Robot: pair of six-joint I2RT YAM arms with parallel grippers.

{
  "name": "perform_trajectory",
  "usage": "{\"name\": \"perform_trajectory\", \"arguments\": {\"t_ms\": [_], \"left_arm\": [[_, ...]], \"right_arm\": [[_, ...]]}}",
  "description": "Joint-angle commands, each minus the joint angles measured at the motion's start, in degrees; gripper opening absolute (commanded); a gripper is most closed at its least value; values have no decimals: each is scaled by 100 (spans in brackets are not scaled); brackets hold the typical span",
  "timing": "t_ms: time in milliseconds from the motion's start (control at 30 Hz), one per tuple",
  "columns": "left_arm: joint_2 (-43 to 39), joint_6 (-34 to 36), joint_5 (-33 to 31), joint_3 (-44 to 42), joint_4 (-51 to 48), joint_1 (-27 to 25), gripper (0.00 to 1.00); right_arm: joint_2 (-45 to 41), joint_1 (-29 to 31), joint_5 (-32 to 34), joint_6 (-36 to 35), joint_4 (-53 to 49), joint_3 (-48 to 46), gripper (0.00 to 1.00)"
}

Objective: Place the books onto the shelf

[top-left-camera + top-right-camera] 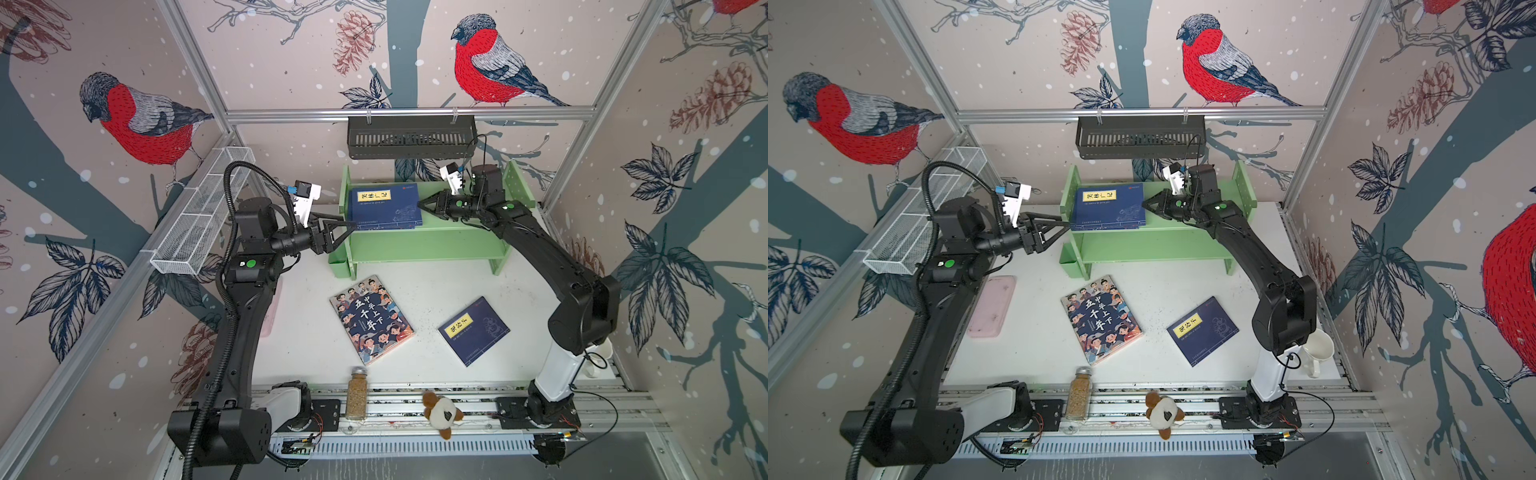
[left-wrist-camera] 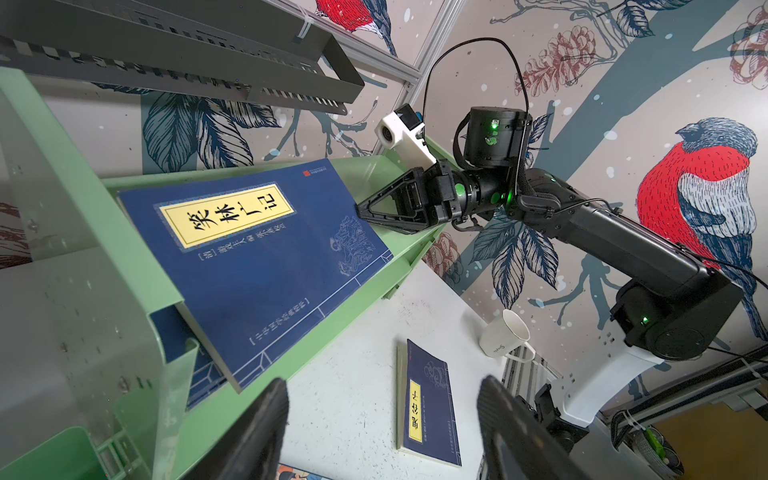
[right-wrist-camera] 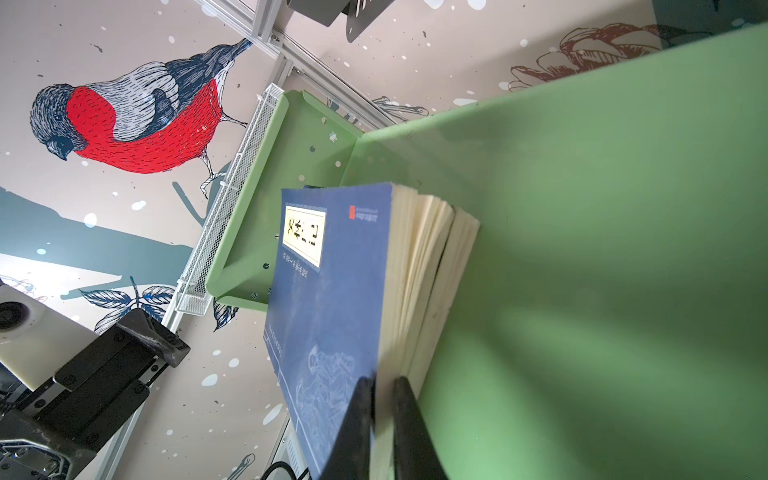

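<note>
A stack of thin navy-blue books with yellow labels [image 1: 384, 205] lies flat on the top board of the light green two-tier shelf [image 1: 419, 245] at 12 o'clock. It sits hard against the 9 o'clock side panel, with open board toward 3 o'clock. The right end effector [image 1: 420, 204], nearly closed, touches the top book [image 3: 332, 291] at its page edge. The left end effector [image 1: 348, 235] gapes wide and empty just outside that panel. A cartoon-covered book [image 1: 371, 318] and a lone navy-blue book [image 1: 473, 330] lie apart on the white surface [image 1: 436, 286].

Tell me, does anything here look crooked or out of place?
Yes. The stack of navy books lies flat on the green shelf, its edges not lined up. On the table, the cartoon-cover book and another navy book lie askew, with dark specks scattered between them.
</note>
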Motion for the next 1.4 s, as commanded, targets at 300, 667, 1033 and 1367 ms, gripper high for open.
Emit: {"name": "perform_trajectory", "arguments": {"t_ms": [300, 667, 1033, 1367], "left_arm": [[-19, 1514, -1351, 241, -752, 9, 72], [-121, 2066, -1495, -343, -662, -3, 73], [-21, 2175, -1869, -655, -284, -198, 73], [137, 2051, -2435, -742, 200, -481, 70]], "right_arm": [[-256, 14, 298, 434, 356, -263, 26], [-539, 104, 376, 428, 630, -639, 23], [-432, 223, 508, 351, 577, -621, 20], [-438, 266, 513, 466, 647, -603, 18]]}}
